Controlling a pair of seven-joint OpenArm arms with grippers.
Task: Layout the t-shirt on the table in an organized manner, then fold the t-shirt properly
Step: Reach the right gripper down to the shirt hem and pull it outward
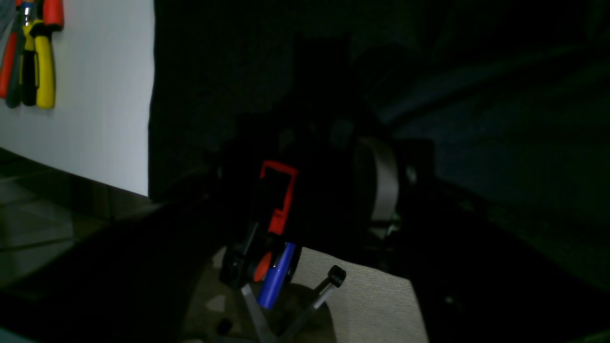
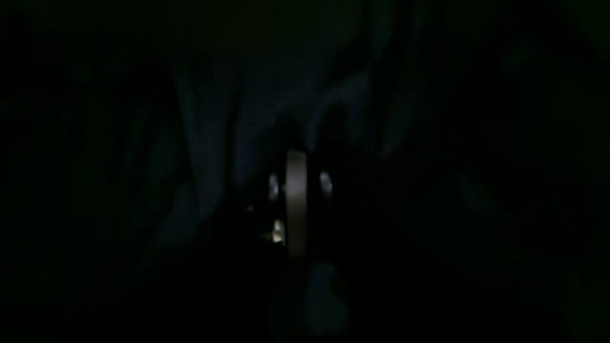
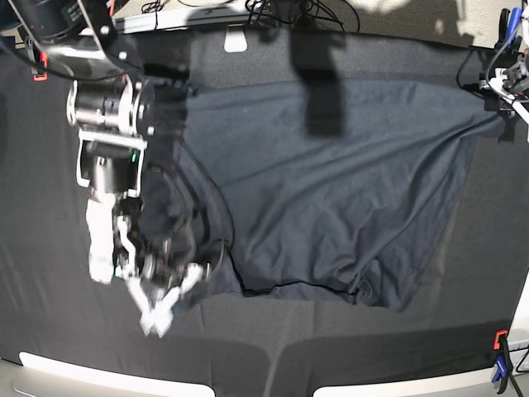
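The dark grey t-shirt (image 3: pixel 331 190) lies spread across the middle of the table (image 3: pixel 50 331), which is covered in black cloth, with creases along its lower hem. My right gripper (image 3: pixel 157 316) is low at the shirt's lower-left corner in the base view. In the right wrist view its fingers (image 2: pixel 295 200) are together and bluish folds of the t-shirt (image 2: pixel 267 95) run up to the tips. My left gripper (image 1: pixel 333 143) hangs open with nothing between its jaws, and one pale pad (image 1: pixel 383 181) shows. It sits beyond the shirt's upper-right corner (image 3: pixel 488 124) at the table's edge.
A red clamp (image 1: pixel 279 195) with a blue handle (image 1: pixel 275 281) grips the table edge below my left gripper. More clamps (image 3: pixel 498 341) sit at the near-right and far-left (image 3: pixel 37 70) edges. Pliers (image 1: pixel 33 52) lie on a white surface. Cables (image 3: pixel 281 10) run along the far edge.
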